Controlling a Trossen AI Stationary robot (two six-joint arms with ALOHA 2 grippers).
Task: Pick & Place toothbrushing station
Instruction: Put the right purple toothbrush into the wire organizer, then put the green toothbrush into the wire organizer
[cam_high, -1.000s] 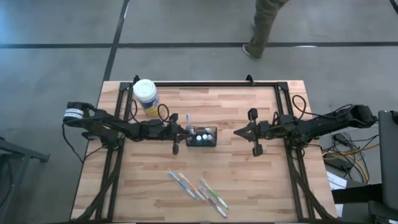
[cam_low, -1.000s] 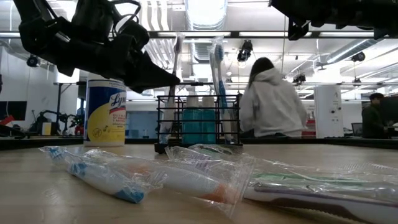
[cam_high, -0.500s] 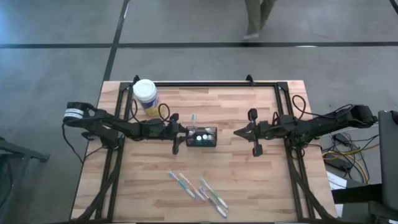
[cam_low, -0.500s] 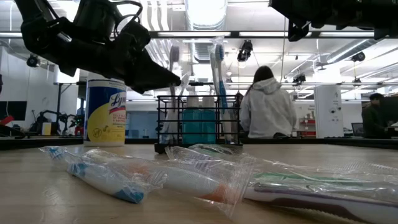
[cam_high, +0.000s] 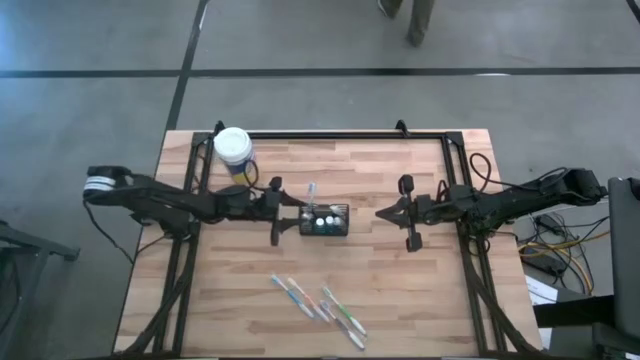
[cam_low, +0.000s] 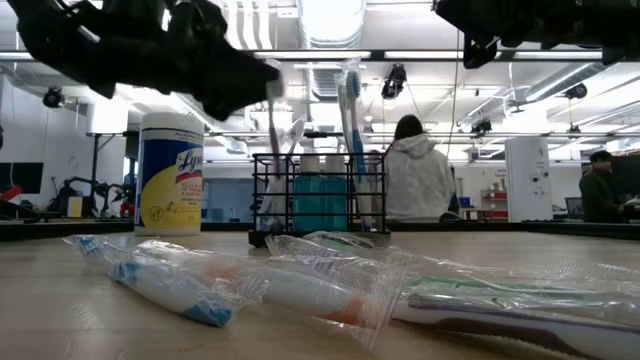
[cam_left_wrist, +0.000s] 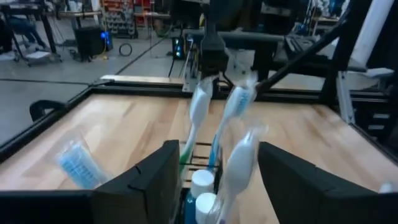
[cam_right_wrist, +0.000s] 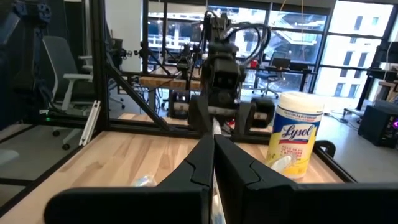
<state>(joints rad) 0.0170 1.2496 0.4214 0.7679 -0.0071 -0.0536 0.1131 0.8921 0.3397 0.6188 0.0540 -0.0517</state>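
The toothbrushing station (cam_high: 326, 219), a small black mesh holder, stands mid-table, also in the low view (cam_low: 320, 200). Wrapped toothbrushes (cam_left_wrist: 200, 106) stand upright in it beside white-capped tubes (cam_left_wrist: 200, 183). My left gripper (cam_high: 292, 212) hovers just left of the holder and above its rim, open. In its wrist view (cam_left_wrist: 214, 177) the fingers stand on either side of the nearest toothbrush (cam_left_wrist: 241, 158) without touching it. My right gripper (cam_high: 381, 212) waits shut to the holder's right, off the table, also seen in its wrist view (cam_right_wrist: 213, 155).
A yellow Lysol canister (cam_high: 233, 150) with a white lid stands at the far left. Several wrapped toothbrushes (cam_high: 320, 305) lie near the front edge, filling the low view's foreground (cam_low: 250, 280). A black frame (cam_high: 330, 134) rims the table. A person (cam_low: 415, 180) stands in the room behind.
My left gripper has opened and let go of a wrapped toothbrush, then risen. The toothbrush, tilted before, has dropped lower and now stands in the holder. The person behind has walked farther off.
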